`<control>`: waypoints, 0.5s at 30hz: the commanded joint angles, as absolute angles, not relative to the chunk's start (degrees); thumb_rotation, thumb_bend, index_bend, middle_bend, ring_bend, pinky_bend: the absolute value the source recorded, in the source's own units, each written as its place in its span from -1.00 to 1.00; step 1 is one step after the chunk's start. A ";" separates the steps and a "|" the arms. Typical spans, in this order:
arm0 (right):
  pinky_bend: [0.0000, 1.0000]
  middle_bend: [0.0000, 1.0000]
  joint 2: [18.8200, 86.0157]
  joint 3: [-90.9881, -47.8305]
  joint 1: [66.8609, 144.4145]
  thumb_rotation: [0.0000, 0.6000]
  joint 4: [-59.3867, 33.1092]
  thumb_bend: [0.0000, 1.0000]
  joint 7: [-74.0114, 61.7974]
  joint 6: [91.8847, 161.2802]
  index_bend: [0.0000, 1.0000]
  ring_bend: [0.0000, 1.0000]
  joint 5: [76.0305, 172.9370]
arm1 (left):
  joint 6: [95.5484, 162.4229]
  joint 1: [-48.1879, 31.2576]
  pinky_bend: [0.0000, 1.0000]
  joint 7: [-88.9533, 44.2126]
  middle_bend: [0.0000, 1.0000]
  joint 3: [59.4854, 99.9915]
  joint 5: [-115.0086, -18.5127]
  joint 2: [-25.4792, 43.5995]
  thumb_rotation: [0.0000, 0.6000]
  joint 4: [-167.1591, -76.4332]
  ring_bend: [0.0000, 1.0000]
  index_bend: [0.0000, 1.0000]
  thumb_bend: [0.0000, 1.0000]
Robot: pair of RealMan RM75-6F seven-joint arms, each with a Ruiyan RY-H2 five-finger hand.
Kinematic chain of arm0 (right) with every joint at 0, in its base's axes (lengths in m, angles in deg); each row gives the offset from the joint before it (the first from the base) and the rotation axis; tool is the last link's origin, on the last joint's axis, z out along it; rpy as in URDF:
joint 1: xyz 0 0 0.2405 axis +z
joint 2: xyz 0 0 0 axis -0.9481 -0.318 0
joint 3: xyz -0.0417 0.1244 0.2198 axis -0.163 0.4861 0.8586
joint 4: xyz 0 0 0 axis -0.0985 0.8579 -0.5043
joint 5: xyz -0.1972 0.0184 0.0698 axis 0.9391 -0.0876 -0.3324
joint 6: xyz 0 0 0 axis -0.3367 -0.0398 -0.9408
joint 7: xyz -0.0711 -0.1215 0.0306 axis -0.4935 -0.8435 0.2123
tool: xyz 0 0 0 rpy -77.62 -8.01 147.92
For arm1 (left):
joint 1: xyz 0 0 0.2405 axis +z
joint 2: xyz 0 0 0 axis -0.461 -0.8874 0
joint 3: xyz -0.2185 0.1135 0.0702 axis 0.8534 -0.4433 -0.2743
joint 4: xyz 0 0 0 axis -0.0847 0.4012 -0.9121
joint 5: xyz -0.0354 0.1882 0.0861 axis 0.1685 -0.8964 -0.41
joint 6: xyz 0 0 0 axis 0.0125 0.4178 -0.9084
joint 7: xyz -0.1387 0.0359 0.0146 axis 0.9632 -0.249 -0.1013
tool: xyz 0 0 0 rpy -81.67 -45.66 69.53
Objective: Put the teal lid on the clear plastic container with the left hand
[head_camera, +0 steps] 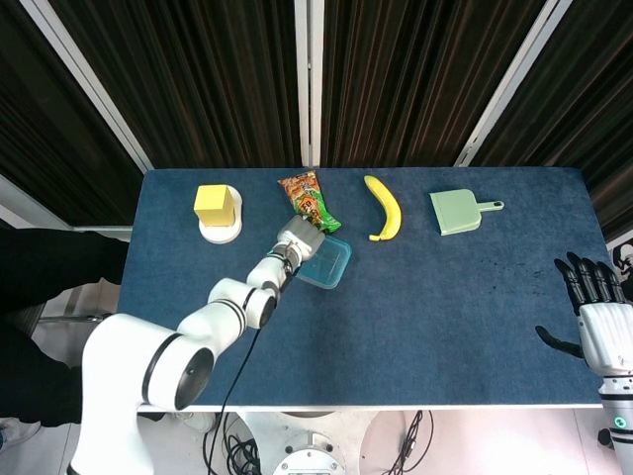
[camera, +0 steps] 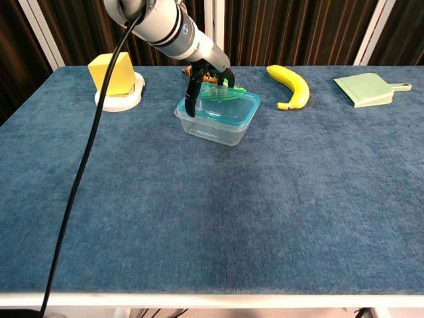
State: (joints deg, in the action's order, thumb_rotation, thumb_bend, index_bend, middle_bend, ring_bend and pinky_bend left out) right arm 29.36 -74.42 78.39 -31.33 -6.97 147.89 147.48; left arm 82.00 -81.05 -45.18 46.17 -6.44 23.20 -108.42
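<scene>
Currently, the left hand (camera: 207, 85) is bearing down with spread fingers on the teal lid (camera: 222, 105), gripping nothing; the lid is lying directly beneath it on the clear plastic container (camera: 215, 126). The right hand (head_camera: 593, 307) is idling open, well apart.

The left arm (head_camera: 188, 332) is built of glossy white rounded segments joined by dark grey circular joint caps and black bands, with a silver-grey section at the wrist. A thin black cable (camera: 79, 179) runs along it and hangs down past the blue cloth-covered table's (head_camera: 445, 327) front edge. The left hand (head_camera: 300, 237) has a pale grey back and black fingers (camera: 191, 99). Off the table's right edge, the right hand (head_camera: 593, 317) shows a white palm shell, black fingers and a white forearm with a small green mark near its base.
</scene>
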 commanded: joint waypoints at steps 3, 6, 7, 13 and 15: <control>-1.00 -1.00 29.31 -74.38 78.17 1.00 -31.30 -0.85 -6.79 148.27 -1.00 -1.00 147.68 | 82.86 -82.32 -0.84 -44.03 -1.00 44.56 -5.49 23.38 1.00 -109.49 -1.00 -1.00 -0.74; -1.00 -1.00 29.30 -74.41 78.07 1.00 -31.26 -0.85 -6.44 148.46 -1.00 -1.00 147.93 | 83.23 -83.13 -0.87 -43.30 -1.00 43.65 -4.96 23.16 1.00 -110.64 -1.00 -1.00 -0.76; -1.00 -1.00 29.31 -74.42 78.06 1.00 -31.23 -0.85 -6.36 148.48 -1.00 -1.00 148.00 | 83.50 -83.36 -0.87 -43.23 -1.00 43.37 -4.91 23.15 1.00 -111.00 -1.00 -1.00 -0.76; -1.00 -1.00 29.48 -74.49 77.95 1.00 -30.91 -0.85 -5.98 148.60 -1.00 -1.00 148.29 | 84.61 -85.45 -0.87 -42.54 -1.00 41.60 -3.41 22.68 1.00 -113.86 -1.00 -1.00 -0.82; -1.00 -1.00 29.48 -74.48 77.91 1.00 -30.88 -0.85 -5.92 148.61 -1.00 -1.00 148.28 | 85.72 -85.61 -0.87 -41.99 -1.00 42.02 -3.30 22.33 1.00 -114.68 -1.00 -1.00 -0.83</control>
State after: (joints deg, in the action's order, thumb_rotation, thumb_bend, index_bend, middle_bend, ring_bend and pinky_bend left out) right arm 29.48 -74.48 77.92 -30.89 -5.92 148.61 148.29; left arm 85.04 -85.36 -42.43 41.76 -3.53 22.63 -114.09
